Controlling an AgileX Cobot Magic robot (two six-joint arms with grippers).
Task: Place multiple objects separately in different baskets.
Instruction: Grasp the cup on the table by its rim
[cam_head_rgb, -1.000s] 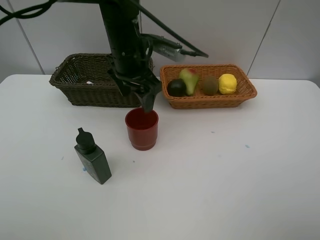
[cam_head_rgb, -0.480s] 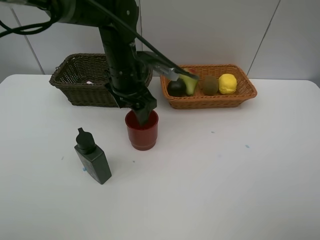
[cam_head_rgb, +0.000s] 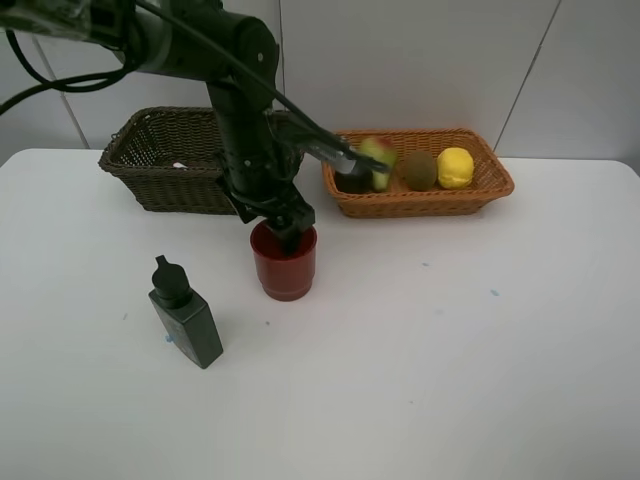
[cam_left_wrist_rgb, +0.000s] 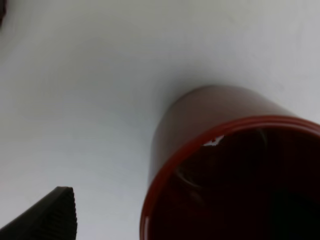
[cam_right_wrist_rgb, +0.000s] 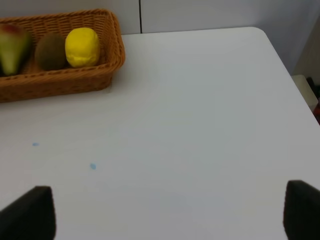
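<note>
Now: left pincer (cam_head_rgb: 292, 232) at the cup (cam_head_rgb: 285, 265) rim, jaws apart, nothing gripped.
Cup upright on table (cam_head_rgb: 450, 380), mouth up, right under the pincer; one finger (cam_left_wrist_rgb: 50, 217) outside the wall, other not seen. Right pincer (cam_right_wrist_rgb: 165, 215) wide apart, empty, well away, so left arm is nearer. Tan basket (cam_head_rgb: 430, 205): pear (cam_head_rgb: 378, 155), dark fruit (cam_head_rgb: 352, 180), kiwi (cam_head_rgb: 420, 170), lemon (cam_head_rgb: 455, 167). Dark basket (cam_head_rgb: 170, 190): contents unclear. Bottle (cam_head_rgb: 185, 318) on table nr cup.

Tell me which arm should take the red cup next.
Left. Its open fingers sit at the cup rim; the right fingers look out over table beside the tan basket, away from the cup.
</note>
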